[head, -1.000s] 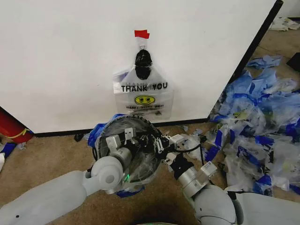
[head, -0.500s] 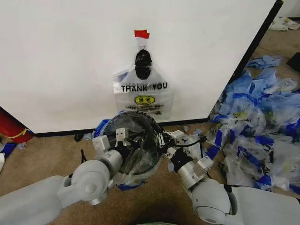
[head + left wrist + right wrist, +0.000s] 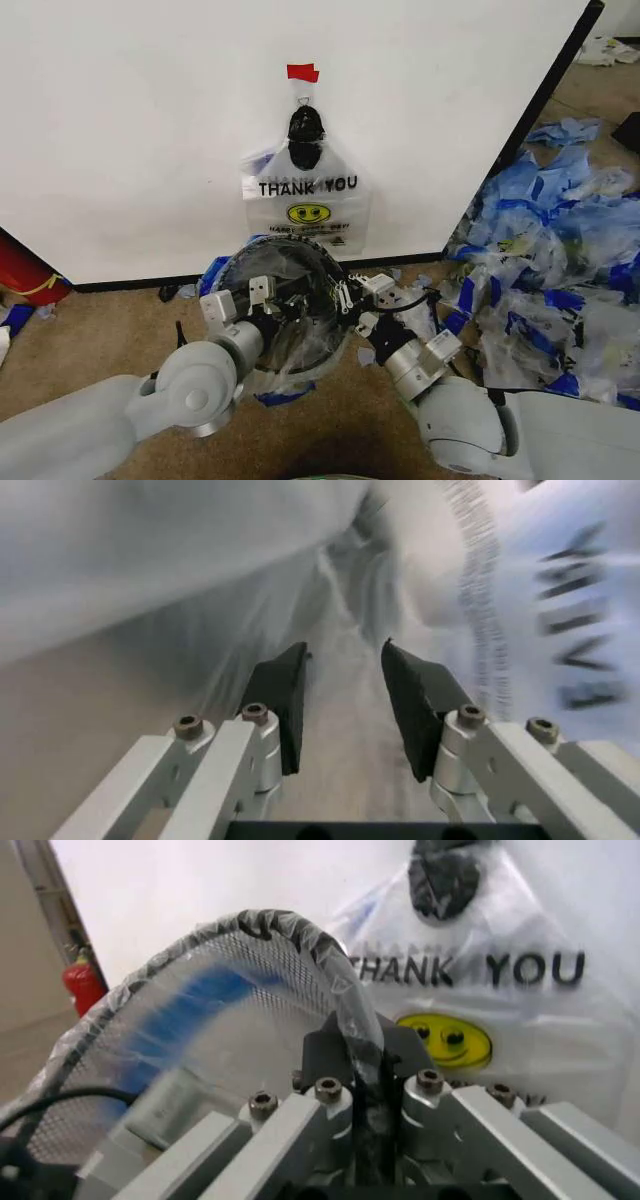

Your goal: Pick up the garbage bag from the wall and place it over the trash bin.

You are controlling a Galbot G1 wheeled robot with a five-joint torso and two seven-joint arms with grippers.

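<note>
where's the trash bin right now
In the head view the trash bin sits low at centre, tipped on the carpet just below the garbage bag hanging on the wall, between the left gripper and right gripper.

trash bin (image 3: 290,300) base hidden behind both arms, red cylinder (image 3: 25,272) cut off at picture edge

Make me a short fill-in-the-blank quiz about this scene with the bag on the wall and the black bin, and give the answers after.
1. The garbage bag hangs on the white ____.
2. The face printed on it is ____ in colour.
3. The right claw is shut on the rim of the ____, which already wears a clear liner.
4. The left claw has its fingers ____, with thin plastic around them.

Missing words: wall; yellow; trash bin; open
</note>
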